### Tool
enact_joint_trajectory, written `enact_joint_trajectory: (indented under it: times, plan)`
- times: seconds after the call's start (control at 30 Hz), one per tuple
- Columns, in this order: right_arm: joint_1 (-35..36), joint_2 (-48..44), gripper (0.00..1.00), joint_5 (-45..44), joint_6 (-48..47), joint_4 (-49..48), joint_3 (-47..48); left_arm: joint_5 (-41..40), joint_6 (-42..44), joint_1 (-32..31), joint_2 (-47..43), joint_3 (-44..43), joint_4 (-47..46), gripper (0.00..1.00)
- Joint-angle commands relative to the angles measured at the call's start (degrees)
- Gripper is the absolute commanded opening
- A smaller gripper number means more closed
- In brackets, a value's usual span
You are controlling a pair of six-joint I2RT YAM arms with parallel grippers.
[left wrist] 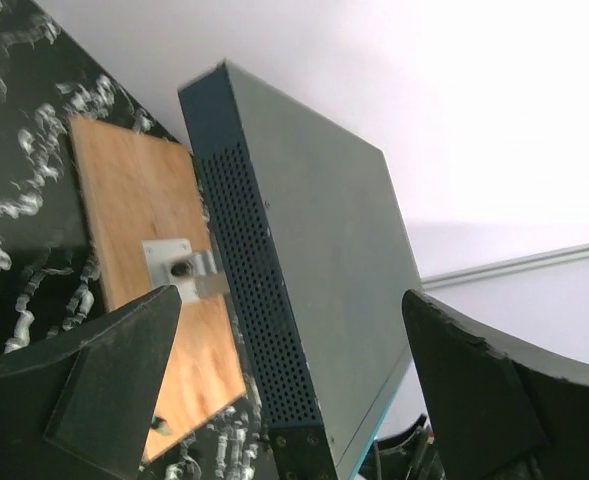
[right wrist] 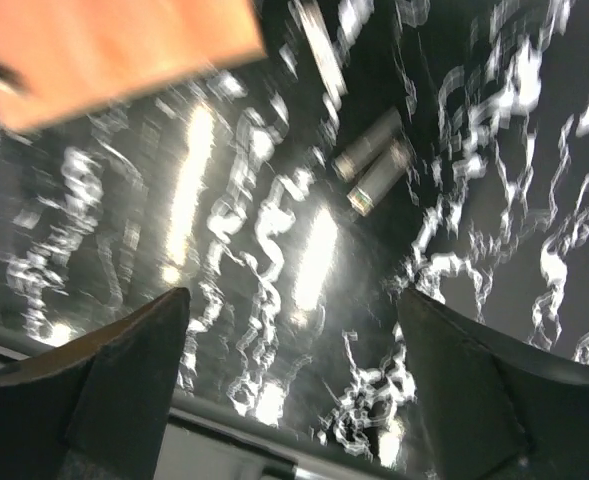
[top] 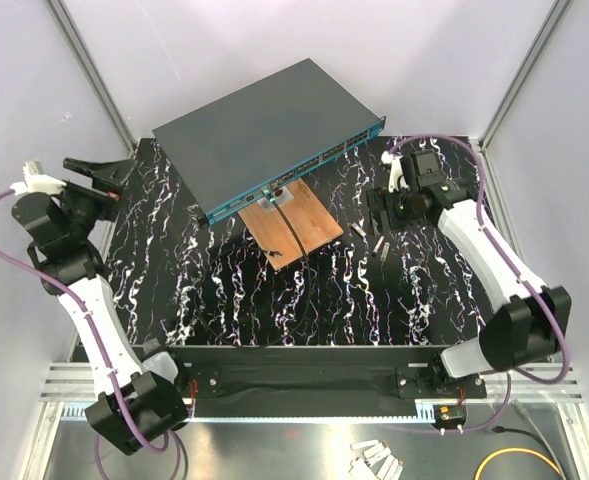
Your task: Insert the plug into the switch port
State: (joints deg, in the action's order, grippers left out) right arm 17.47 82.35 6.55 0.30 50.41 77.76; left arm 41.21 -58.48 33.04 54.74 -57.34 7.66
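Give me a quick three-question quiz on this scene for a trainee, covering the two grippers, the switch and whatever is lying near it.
1. True or false: the left gripper and the right gripper both have their jaws open and hold nothing.
2. Multiple choice: what lies just in front of the port edge of the switch?
A. a copper-brown board
B. a blue bowl
C. a roll of tape
3. Fill in: the small metal cylinders lie nearest the ___ gripper.

Key: 1 true. 2 A. 3 right.
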Motion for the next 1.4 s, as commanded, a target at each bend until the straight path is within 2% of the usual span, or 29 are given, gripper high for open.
enact_joint_trajectory:
  times: [0.0, 0.17, 0.47, 0.93, 1.2, 1.33, 1.37]
  plan:
    - [-0.07, 4.38, 0.77, -6.17, 1.62, 2.41, -1.81, -0.6, 7.66, 1.06, -0.77, -6.55, 3.32, 0.99]
    - [-0.95, 10.71, 0.66, -10.76, 4.8, -3.03, -4.02, -4.03, 12.24, 1.15, -3.67, -8.84, 4.64, 0.99]
    - [-3.15, 23.55, 0.51, -11.03, 9.99, -1.64, 1.43, -3.68, 13.13, 1.15, -4.82, -9.45, 5.88, 0.99]
    - [-4.82, 34.19, 0.47, -9.62, 14.12, -1.37, 8.64, -2.89, 11.81, 1.24, -4.12, -7.52, 4.47, 0.99]
    - [-6.57, 37.89, 0.38, -8.66, 16.05, -1.11, 10.49, -2.63, 11.9, 1.15, -3.59, -7.35, 4.21, 0.99]
    - [-7.54, 36.76, 0.21, -4.46, 15.88, -1.37, 9.52, -1.31, 11.72, 1.15, -3.06, -7.43, 2.28, 0.99]
    - [-7.8, 35.96, 0.1, -2.87, 15.44, -1.72, 9.08, -0.87, 11.81, 1.15, -2.8, -7.69, 1.92, 0.99]
